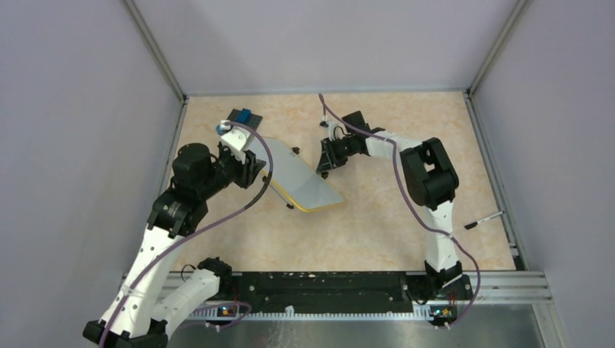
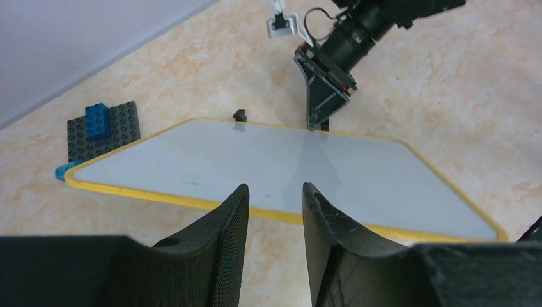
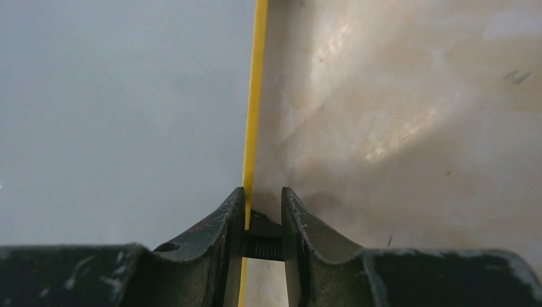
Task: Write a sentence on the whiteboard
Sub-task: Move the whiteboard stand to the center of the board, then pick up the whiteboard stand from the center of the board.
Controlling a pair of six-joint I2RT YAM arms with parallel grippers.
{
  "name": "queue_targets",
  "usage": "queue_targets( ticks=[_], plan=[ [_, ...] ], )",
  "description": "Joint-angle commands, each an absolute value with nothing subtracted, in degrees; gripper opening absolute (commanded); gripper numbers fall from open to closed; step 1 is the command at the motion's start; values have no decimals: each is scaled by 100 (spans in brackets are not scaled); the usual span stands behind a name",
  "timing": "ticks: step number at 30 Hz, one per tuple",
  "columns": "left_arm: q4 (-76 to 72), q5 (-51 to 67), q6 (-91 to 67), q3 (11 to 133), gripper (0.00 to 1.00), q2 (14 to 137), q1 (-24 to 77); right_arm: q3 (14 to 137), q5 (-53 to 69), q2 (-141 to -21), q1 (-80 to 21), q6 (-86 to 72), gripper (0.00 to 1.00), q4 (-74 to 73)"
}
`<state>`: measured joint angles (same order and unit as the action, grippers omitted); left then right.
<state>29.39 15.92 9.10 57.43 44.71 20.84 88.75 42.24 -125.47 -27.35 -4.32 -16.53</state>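
Observation:
The whiteboard (image 1: 301, 177) lies mid-table, a white board with a thin yellow rim (image 2: 192, 201). The sentence is out of view; the board's face (image 2: 255, 160) shows blank. My left gripper (image 2: 275, 187) is open just short of the board's near edge, with nothing between its fingers. It sits at the board's left side (image 1: 261, 171) in the top view. My right gripper (image 3: 262, 190) is shut on the whiteboard's far edge. The yellow rim (image 3: 254, 96) and a black clip foot (image 3: 263, 224) sit between its fingers. From above the right gripper (image 1: 322, 168) meets the board's right side.
A small dark plate with blue blocks (image 1: 243, 116) lies behind the board's left end, and also shows in the left wrist view (image 2: 102, 128). A black marker (image 1: 484, 220) lies near the table's right edge. Another clip foot (image 2: 240, 115) stands at the board's far rim.

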Motion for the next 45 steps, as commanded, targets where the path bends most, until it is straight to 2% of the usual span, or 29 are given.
queue_targets(
  ticks=[1,8,16,24,31,36,45],
  plan=[
    [3015,1759,305,6346,43,4713,1951,8106,4603,-12008,-2841,-421,26,-1810],
    [3004,1952,47,6700,45,5044,1758,7217,4909,-11401,-2847,-652,25,-1560],
    [3331,3100,-288,7164,51,5740,1146,6316,5018,-10330,-3093,-298,27,-1301],
    [3127,3604,-466,7279,56,5923,893,6761,2800,-9492,-3076,1402,39,-1798],
    [2831,3634,-705,7275,59,5961,781,7494,1740,-9911,-3067,2732,45,-2218],
    [2800,3829,-948,7385,61,6062,650,7868,2097,-10349,-3067,3274,48,-2479],
    [2695,4028,-1123,7411,62,6065,519,7882,2616,-10707,-3067,4104,47,-2293]
  ],
)
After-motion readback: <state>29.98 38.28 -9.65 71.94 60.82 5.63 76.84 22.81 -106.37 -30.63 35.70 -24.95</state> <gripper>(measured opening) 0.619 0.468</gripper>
